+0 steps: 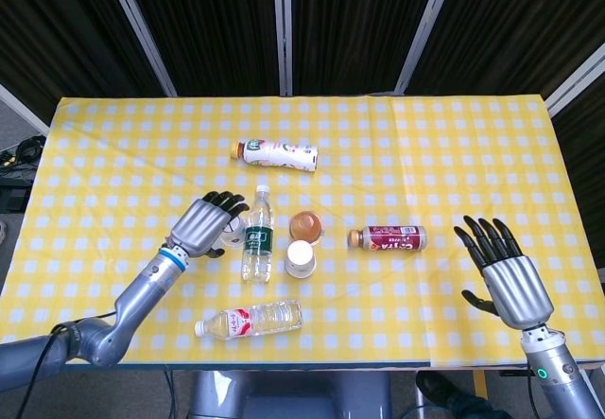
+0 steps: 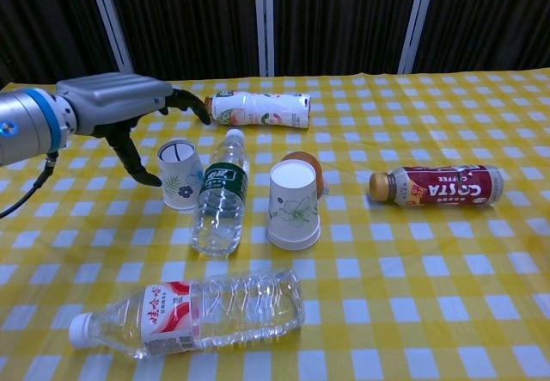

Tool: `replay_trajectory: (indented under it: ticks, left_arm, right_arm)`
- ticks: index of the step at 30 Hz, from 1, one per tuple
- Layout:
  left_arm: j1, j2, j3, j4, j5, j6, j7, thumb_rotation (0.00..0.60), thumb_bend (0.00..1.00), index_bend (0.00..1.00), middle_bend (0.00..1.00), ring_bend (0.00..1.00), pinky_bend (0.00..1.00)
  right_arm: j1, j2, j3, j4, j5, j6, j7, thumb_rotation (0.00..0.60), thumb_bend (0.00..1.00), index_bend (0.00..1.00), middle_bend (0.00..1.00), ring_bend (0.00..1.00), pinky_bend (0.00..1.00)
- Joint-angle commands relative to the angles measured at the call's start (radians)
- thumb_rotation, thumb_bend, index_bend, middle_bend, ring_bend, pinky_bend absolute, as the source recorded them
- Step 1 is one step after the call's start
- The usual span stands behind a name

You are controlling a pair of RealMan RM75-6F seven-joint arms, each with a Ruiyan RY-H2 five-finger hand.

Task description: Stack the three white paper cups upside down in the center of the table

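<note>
Fingers of the left hand [image 2: 116, 106] are spread and arched over the small cup [image 2: 180, 174], thumb low at its nine o'clock side, nothing pinched yet as far as I can tell. That cup stands upside down just beside the green-label bottle [image 2: 218, 200]. A second upturned cup [image 2: 294, 204] stands at the bottle's three o'clock, and a round brown thing lies behind it, at its twelve. The right hand [image 1: 506, 277] hangs wide and empty at the table's four o'clock. I'd say close gently around the cup's wall, lift straight up clear of the bottle, then lower it squarely over the middle one.
</note>
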Motion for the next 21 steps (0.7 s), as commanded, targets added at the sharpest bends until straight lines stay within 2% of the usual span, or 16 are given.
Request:
replay_trajectory:
  ticks: [1,14,17,21]
  left_arm:
    - [-0.031,-0.044,0.004,0.048,-0.036,0.001,0.03,0.6,0.23,0.31,0.17,0.18,0.25]
    - [-0.047,-0.079,0.022,0.131,-0.064,0.028,0.002,0.6,0.23,0.33,0.2,0.25,0.36]
    - [-0.05,-0.083,0.024,0.137,-0.067,0.022,-0.019,0.6,0.23,0.36,0.25,0.31,0.42]
    - [-0.055,-0.088,0.029,0.141,-0.073,0.024,-0.023,0.6,0.27,0.49,0.4,0.44,0.55]
  right_arm:
    - [-0.004,0.002,0.008,0.007,-0.002,-0.003,0.001,0.6,0.0,0.0,0.0,0.0,0.0]
    - [-0.02,-0.004,0.043,0.015,-0.012,-0.025,-0.008,0.6,0.0,0.0,0.0,0.0,0.0]
    - [-0.024,-0.007,0.049,0.015,-0.015,-0.028,-0.011,0.6,0.0,0.0,0.0,0.0,0.0]
    - [-0.028,-0.009,0.057,0.015,-0.019,-0.033,-0.015,0.6,0.0,0.0,0.0,0.0,0.0]
